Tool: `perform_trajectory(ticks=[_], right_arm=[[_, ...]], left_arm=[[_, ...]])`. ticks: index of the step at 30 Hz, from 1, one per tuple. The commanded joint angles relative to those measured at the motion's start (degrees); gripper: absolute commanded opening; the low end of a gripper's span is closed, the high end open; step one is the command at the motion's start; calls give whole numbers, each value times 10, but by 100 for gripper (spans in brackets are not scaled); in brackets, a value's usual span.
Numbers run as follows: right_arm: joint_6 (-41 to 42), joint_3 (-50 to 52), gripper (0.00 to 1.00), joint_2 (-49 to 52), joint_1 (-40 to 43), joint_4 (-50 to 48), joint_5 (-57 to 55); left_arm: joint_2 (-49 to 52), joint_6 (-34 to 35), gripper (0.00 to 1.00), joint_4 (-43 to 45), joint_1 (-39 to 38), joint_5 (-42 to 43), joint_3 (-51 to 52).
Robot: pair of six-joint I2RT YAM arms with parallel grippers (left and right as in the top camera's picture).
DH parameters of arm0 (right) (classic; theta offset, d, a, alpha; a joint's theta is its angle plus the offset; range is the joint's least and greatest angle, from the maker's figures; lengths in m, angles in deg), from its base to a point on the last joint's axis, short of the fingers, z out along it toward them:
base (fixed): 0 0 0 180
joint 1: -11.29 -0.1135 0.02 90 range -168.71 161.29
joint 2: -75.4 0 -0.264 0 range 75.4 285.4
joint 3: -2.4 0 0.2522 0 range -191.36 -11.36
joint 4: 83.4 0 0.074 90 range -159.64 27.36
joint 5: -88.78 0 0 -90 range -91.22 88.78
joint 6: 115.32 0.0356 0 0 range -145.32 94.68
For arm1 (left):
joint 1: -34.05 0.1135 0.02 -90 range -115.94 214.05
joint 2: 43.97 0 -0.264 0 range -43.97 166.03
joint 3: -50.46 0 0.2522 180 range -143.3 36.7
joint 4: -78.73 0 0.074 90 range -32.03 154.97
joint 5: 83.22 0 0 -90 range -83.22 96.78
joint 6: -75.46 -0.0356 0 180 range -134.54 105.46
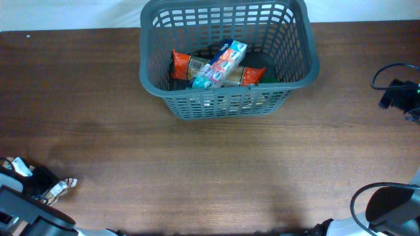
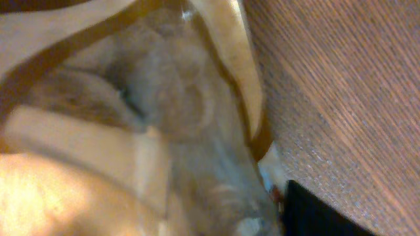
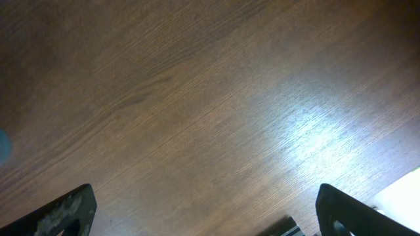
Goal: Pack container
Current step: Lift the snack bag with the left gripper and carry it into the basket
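The big dark grey plastic basket (image 1: 226, 56) with slotted sides stands upright at the far middle of the brown wooden table (image 1: 197, 170), open side up. Its long side runs left to right. Inside lie an orange and brown snack packet (image 1: 187, 65) and a blue and white packet (image 1: 222, 62) slanted on top of it. The left claw (image 1: 46, 187) is at the near left corner, very close to a crinkly clear wrapper (image 2: 184, 131). This claw is at least partly open, but I cannot tell if it is closing. The right claw (image 3: 210, 216) is wide open over bare table, holding nothing.
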Motion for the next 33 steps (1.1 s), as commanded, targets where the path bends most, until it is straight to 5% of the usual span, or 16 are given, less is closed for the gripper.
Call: perform_trajectory(ticks=[1, 6, 10, 19, 27, 33], right_arm=[[7, 2, 99, -7, 1, 0, -9], [7, 2, 99, -7, 1, 0, -9], [7, 2, 99, -7, 1, 0, -9], [7, 2, 99, -7, 1, 0, -9], [7, 2, 99, -7, 1, 0, -9], [7, 2, 99, -7, 1, 0, -9]], left_arm=[[14, 4, 47, 0, 2, 9, 2], [13, 4, 36, -2, 2, 9, -3], [13, 4, 2, -7, 2, 28, -19], [8, 4, 2, -64, -1, 248, -175], [-5, 33, 2, -103, -68, 541, -420], [-40, 45, 2, -102, -214, 552, -584]])
